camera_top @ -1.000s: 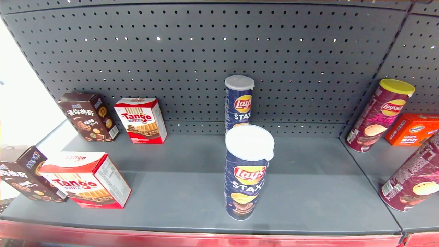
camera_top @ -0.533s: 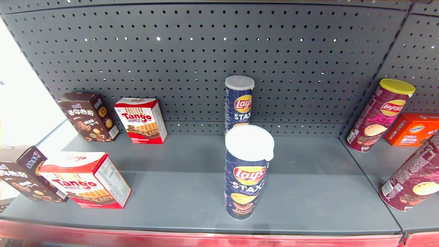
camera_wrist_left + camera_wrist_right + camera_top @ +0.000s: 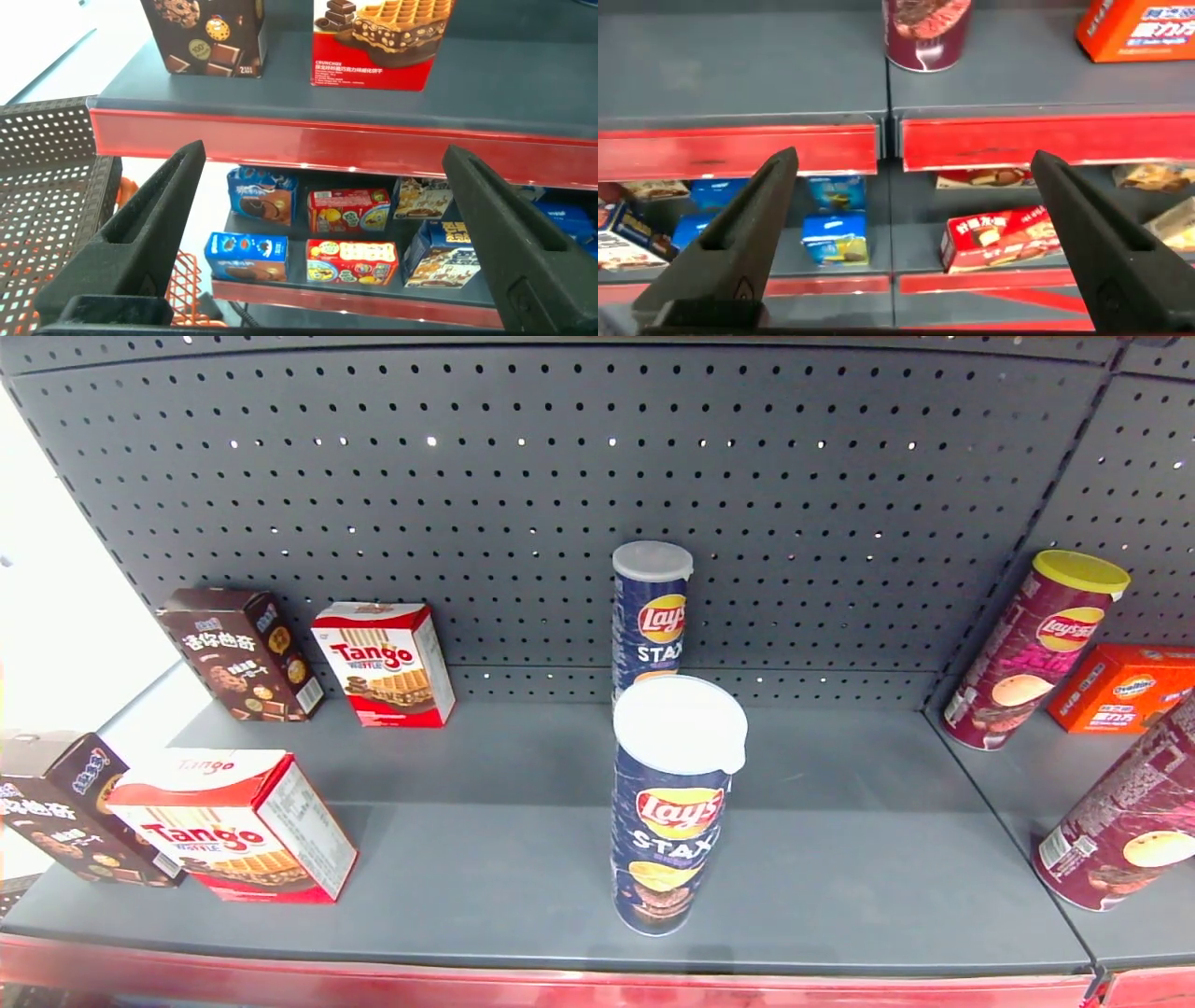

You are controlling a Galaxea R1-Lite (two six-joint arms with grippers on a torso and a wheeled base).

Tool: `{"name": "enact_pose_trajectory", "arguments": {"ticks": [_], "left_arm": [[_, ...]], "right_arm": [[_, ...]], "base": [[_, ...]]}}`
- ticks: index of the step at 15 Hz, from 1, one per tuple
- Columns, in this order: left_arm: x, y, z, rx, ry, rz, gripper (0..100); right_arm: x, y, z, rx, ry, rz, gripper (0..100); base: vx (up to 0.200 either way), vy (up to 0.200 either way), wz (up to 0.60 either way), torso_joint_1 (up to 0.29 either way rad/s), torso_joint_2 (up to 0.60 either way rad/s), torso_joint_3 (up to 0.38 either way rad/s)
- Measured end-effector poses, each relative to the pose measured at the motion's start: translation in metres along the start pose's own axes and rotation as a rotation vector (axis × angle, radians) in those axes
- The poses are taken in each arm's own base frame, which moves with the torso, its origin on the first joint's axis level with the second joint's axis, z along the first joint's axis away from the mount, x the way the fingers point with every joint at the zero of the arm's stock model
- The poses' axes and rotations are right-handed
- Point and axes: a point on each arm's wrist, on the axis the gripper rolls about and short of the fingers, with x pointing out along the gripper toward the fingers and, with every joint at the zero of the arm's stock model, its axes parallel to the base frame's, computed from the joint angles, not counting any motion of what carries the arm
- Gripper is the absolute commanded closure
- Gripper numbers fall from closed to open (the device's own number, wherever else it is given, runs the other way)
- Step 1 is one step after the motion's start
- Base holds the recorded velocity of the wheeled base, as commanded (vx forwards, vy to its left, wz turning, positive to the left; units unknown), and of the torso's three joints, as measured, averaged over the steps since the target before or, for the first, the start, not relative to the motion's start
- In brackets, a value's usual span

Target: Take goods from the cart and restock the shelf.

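- Fingers: the left fingers (image 3: pixel 140 243) are spread wide with nothing between them. The right fingers (image 3: pixel 729 252) are the same, wide and empty.
- The cart (image 3: pixel 42 243) sits just outside one left finger, its dark brown mesh wall showing. I cannot make out what goods it holds.
- Past the left fingertips is the red shelf lip (image 3: pixel 327 140). A chocolate biscuit box (image 3: pixel 201 37) and a wafer box (image 3: pixel 378 42) stand beyond it.
- Past the right fingertips, beyond the same lip, stand a maroon can (image 3: pixel 926 33) and an orange box (image 3: pixel 1134 28).
- On the shelf (image 3: pixel 840 859), the front blue can (image 3: pixel 667 821) is upright near the edge. The rear blue can (image 3: pixel 651 616) stands behind it by the back panel.
- My read: nothing is held, so the step in hand is fetching an item from the cart.
- To do it well:
  - Swing the left fingers over the cart and keep them wide until the item sits squarely between them.
  - Close across the item's middle.
  - Lift clear of the mesh wall and the lip before going in.
  - Set the item down on bare shelf beside the front blue can without brushing it; a tall can looks easy to topple.
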Motion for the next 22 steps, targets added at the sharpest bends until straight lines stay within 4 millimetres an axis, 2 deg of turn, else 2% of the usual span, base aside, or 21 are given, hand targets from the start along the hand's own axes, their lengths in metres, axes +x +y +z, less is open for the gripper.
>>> {"name": "enact_pose_trajectory", "arguments": {"ticks": [4, 9, 22], "left_arm": [[0.0, 0.0, 0.0, 0.0, 0.0, 0.0, 0], [0.0, 0.0, 0.0, 0.0, 0.0, 0.0, 0], [0.0, 0.0, 0.0, 0.0, 0.0, 0.002, 0]], "right_arm": [[-0.0013, -0.0013, -0.0004, -0.008, -0.016, 0.108, 0], [-0.0062, -0.0015, -0.0022, -0.013, -0.082, 0.102, 0], [-0.0071, -0.0015, -0.0028, -0.014, -0.092, 0.102, 0]], "base": [[0.0, 0.0, 0.0, 0.0, 0.0, 0.0], [0.0, 0.0, 0.0, 0.0, 0.0, 0.0], [0.0, 0.0, 0.0, 0.0, 0.0, 0.0]]}}
